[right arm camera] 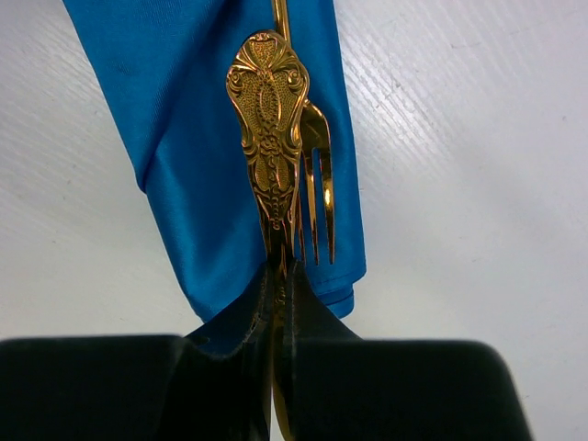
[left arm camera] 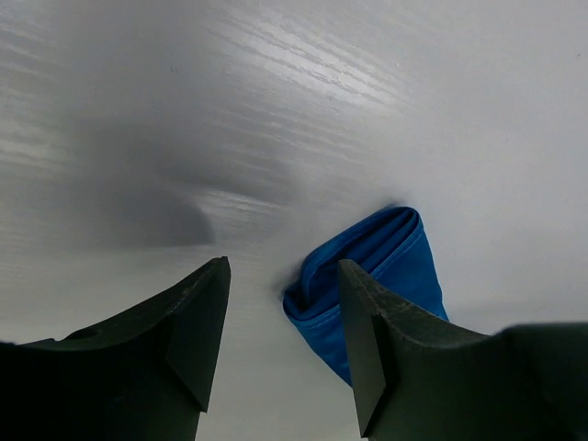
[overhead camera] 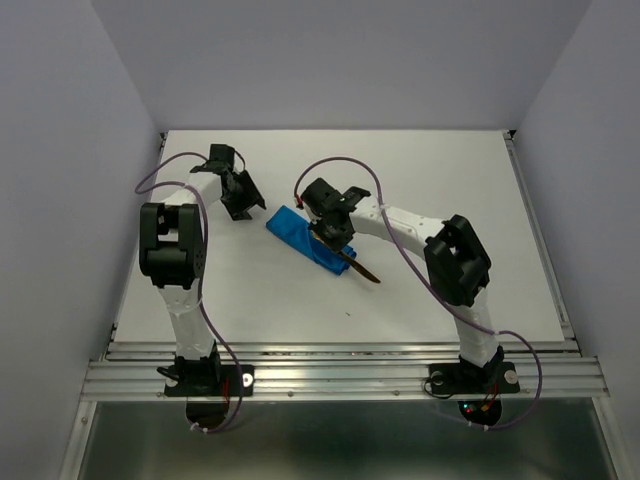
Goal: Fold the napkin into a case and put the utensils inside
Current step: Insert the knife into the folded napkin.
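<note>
The left pincer [overhead camera: 240,195] is on the left side of the white worktop [overhead camera: 450,200]. Its two black fingers [left arm camera: 197,322] are wide apart, with nothing held between them. It is right by one end of the napkin [left arm camera: 377,257].

The napkin [overhead camera: 300,237] is bright blue, smooth and a bit shiny. It is folded into a long, thin shape and lies slanted in the middle of the worktop. At the end near the left pincer you can see soft, rounded layers.

The right pincer [overhead camera: 332,235] is over the other end of the napkin. Its fingers are squeezed tight on a thin gold utensil [right arm camera: 266,119] with a fancy bumpy handle, which sits above the blue cloth. Just beside it is a gold fork [right arm camera: 317,184] with short prongs. I cannot tell if the fork is held too.
</note>
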You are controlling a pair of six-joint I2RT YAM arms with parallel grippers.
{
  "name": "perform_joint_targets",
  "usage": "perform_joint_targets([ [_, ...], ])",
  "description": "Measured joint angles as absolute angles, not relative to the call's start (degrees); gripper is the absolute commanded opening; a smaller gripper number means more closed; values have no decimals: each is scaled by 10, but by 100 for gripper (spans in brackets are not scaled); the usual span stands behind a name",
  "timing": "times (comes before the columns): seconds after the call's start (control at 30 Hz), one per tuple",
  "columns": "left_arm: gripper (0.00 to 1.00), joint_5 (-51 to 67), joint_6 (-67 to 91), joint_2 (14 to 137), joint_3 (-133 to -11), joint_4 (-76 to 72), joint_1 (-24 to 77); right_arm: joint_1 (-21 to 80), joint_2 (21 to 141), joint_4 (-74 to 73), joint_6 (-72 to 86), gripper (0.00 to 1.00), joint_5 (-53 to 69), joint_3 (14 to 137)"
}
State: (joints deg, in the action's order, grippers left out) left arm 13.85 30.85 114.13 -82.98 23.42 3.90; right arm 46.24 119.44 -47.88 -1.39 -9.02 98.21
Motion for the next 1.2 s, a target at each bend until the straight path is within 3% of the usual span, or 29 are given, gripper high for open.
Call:
perform_joint_targets([
  [1.2, 61, 157, 306, 1172, -853, 245, 69, 466, 1196, -514, -17, 1, -55, 993],
])
